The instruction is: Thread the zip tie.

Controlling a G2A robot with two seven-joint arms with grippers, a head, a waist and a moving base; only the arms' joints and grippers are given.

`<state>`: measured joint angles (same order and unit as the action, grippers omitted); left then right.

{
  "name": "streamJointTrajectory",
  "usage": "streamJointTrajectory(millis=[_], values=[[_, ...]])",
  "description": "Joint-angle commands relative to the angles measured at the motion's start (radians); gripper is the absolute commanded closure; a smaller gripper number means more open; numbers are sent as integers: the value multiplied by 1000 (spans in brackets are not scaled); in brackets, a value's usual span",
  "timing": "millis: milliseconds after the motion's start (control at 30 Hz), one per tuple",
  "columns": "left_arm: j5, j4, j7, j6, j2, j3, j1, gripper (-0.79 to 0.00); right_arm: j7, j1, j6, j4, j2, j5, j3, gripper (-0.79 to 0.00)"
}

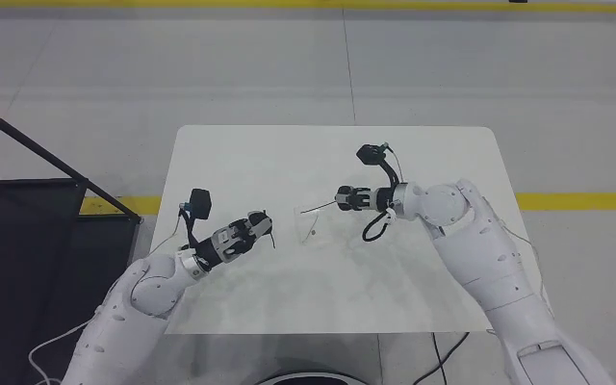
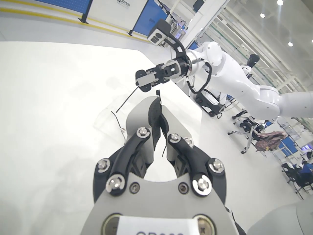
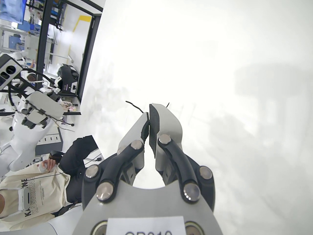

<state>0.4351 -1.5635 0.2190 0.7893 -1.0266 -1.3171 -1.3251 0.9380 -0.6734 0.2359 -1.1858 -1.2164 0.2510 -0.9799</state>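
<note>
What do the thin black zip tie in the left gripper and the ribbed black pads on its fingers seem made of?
The thin black zip tie looks like flexible matte plastic; its tail curves where it leaves the left gripper. The ribbed black pads are probably rubber, dull with fine grooves, though hard plastic is possible.

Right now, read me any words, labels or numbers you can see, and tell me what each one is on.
White label on the left gripper: cut off by the picture's edge, unreadable.
Second white label on the right gripper: also cut off, unreadable.
Sign on the white wall panel behind the table: a brand mark, too small to read with certainty.
</note>
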Motion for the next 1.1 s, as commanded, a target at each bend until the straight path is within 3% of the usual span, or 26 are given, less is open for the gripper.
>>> streamJointTrajectory(millis=[0,167,367,733,1067], values=[[72,-10,-59,-23,-4,2,-13,0,-9,-50,-5,-62,15,3,-41,0],[168,-23,-143,-67,-15,28,-27,0,-30,-192,-10,-235,50,16,-146,0],[167,-23,-141,-67,-17,38,-27,0,-23,-361,10,-432,84,28,-254,0],[167,-23,-141,-67,-17,38,-27,0,-23,-361,10,-432,84,28,-254,0],[372,10,-365,-209,-50,122,1,0,-68,-402,4,-457,87,-15,-268,0]])
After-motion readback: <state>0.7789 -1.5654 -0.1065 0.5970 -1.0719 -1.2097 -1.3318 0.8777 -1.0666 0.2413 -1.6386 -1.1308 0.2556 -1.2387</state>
